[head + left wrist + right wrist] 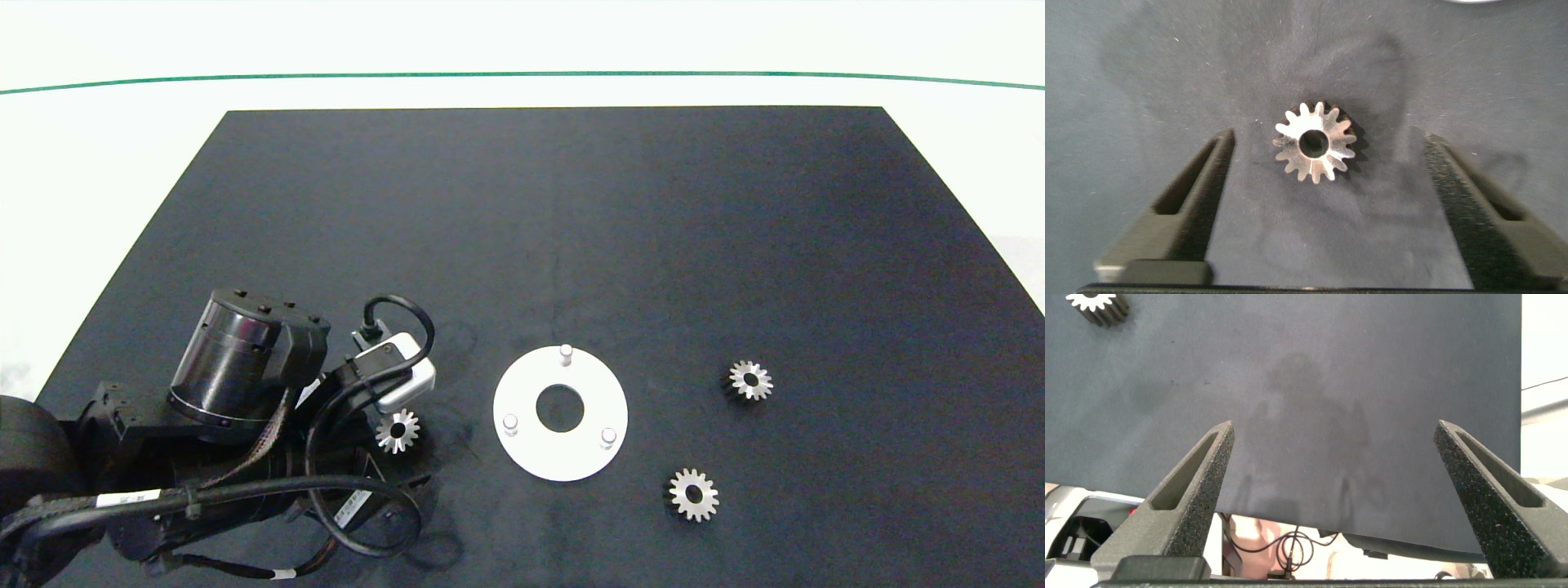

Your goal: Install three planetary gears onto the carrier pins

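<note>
A flat white disc [522, 400] with a large central hole lies on the black mat, and three carrier pins stand on it [566, 354] [510, 424] [608, 437], all bare. Three silver planetary gears lie flat on the mat: one to the disc's left [397, 430], one to its right [750, 380], one at its front right [694, 494]. My left arm's wrist [245, 359] hangs over the left gear. In the left wrist view my left gripper [1327, 143] is open and straddles that gear [1315, 142] without touching it. My right gripper [1331, 433] is open and holds nothing; a gear [1096, 306] shows at its view's corner.
The black mat [555, 220] covers most of a white table [98, 163], with a green line [522, 75] at the far side. The mat's near edge [1372, 535] and cables below it show in the right wrist view.
</note>
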`<control>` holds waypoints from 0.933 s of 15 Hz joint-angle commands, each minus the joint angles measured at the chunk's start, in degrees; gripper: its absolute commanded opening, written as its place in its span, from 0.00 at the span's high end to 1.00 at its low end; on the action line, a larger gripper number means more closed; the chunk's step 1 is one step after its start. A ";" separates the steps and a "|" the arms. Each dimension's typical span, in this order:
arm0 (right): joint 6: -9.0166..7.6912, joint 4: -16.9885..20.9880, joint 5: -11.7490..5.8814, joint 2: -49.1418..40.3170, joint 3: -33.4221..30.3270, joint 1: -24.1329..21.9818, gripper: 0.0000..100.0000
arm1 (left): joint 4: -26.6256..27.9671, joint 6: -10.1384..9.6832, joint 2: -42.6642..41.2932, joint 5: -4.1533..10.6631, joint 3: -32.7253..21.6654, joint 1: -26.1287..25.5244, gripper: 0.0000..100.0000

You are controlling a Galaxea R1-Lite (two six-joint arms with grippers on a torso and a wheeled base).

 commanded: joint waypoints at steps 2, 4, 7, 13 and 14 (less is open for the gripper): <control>-0.11 0.16 -0.32 0.03 -0.01 0.11 0.00 | -1.55 0.49 2.36 -0.02 0.65 2.26 0.00; -0.11 0.16 -0.32 0.03 -0.01 0.11 0.00 | -1.64 0.57 2.36 -0.02 0.92 2.52 0.00; -0.11 0.16 -0.41 0.03 -0.01 0.11 0.00 | -2.70 0.57 2.45 -0.02 1.62 2.43 0.05; -0.02 0.16 -0.41 -0.41 -0.01 0.02 0.00 | -2.96 0.75 2.36 -0.11 1.88 2.52 0.17; -0.02 0.07 -0.41 -0.41 -0.01 0.11 0.00 | -3.31 0.75 2.45 -0.11 1.88 2.43 0.19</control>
